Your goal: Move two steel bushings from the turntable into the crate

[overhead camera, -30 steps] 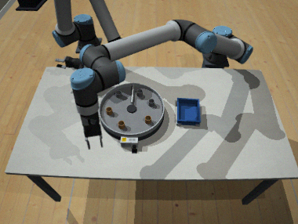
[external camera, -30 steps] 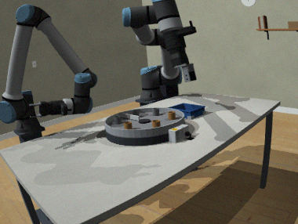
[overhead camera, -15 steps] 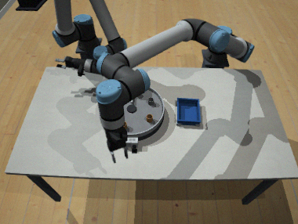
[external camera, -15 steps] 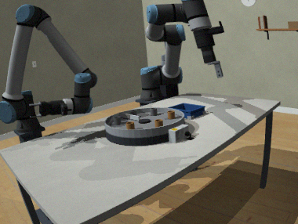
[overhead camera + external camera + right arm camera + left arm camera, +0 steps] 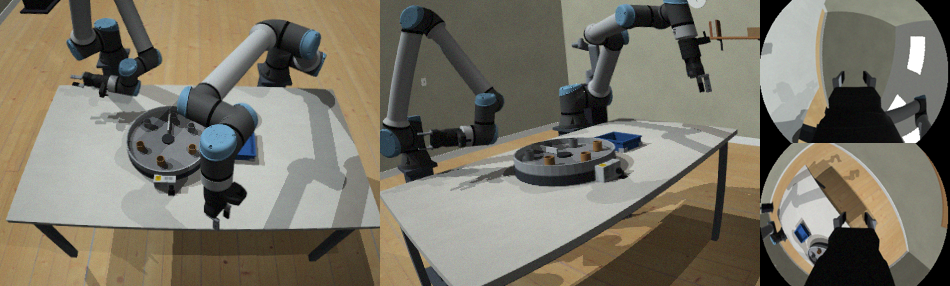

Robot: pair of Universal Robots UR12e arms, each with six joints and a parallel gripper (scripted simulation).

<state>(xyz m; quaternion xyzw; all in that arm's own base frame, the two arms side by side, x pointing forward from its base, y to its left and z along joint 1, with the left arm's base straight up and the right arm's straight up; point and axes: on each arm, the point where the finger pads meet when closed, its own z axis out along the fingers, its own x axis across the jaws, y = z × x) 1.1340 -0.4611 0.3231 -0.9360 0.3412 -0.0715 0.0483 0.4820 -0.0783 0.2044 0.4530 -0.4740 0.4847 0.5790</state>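
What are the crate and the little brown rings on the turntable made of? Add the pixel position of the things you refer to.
The crate (image 5: pixel 248 146) (image 5: pixel 619 141) (image 5: pixel 801 232) looks like smooth blue plastic: one even colour, hardly any shine.
The brown bushings (image 5: pixel 161 158) (image 5: pixel 585 156) might be bronze or copper, since they are orange-brown, but they could just be painted.

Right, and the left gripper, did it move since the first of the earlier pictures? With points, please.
Yes. In the top view, the left gripper (image 5: pixel 221 219) (image 5: pixel 705 91) (image 5: pixel 855 215) went from left of the small box (image 5: pixel 165 179) (image 5: pixel 607 171) to its right.
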